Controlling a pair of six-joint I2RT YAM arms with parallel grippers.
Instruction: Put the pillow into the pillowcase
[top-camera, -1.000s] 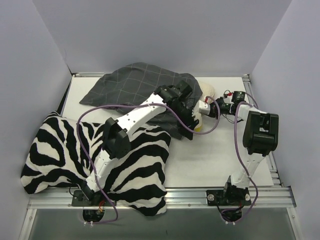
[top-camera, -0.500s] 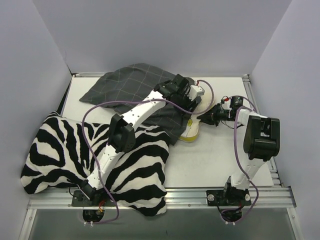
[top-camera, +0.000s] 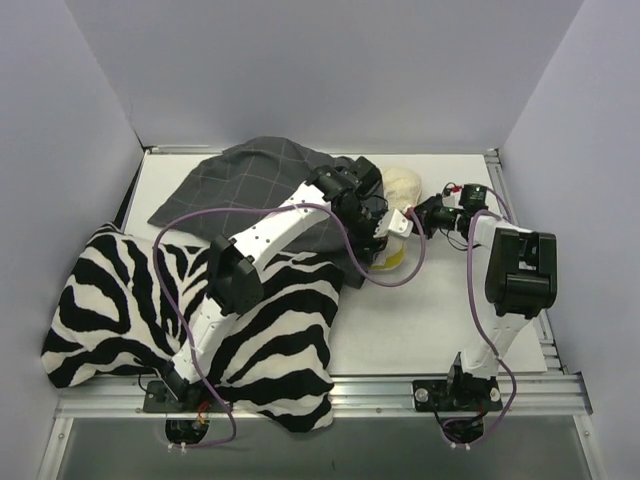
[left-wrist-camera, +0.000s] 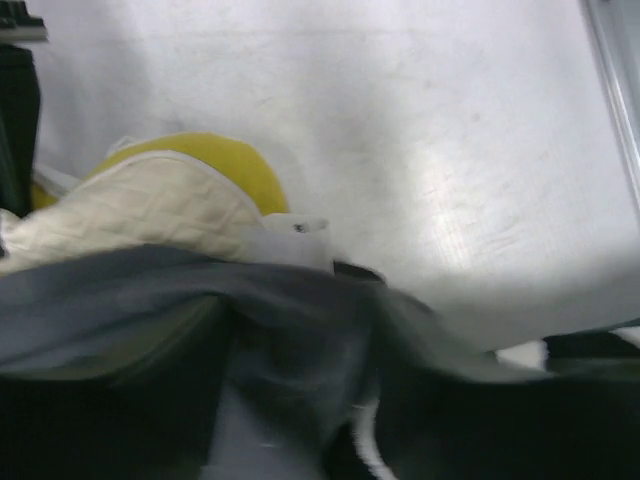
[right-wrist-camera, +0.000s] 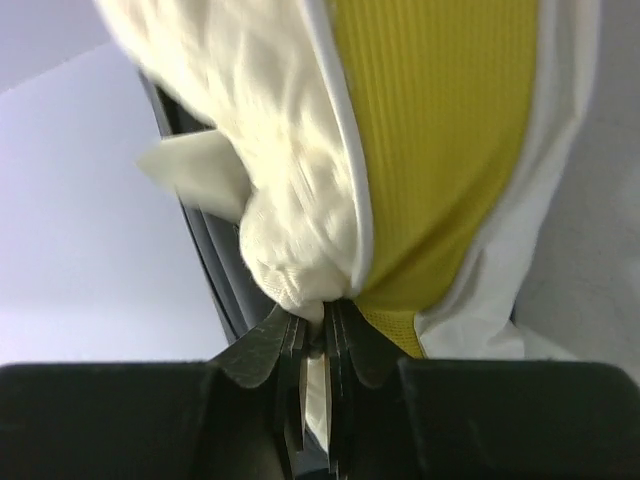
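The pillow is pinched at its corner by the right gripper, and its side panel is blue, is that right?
Not quite: the pillow has a yellow side panel, not blue; the right wrist view shows it. The right gripper does pinch its corner.

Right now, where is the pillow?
Top view: the pillow sits right of centre, at the right edge of the pillowcase, its corner pinched by the right gripper.

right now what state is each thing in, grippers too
pillow, partly under the pillowcase edge, one end exposed
pillowcase, rumpled, draped over part of the pillow
zebra-striped cushion, lying flat at front left, no gripper on it
right gripper, shut on a pillow corner
left gripper, at the pillowcase edge, grip hidden
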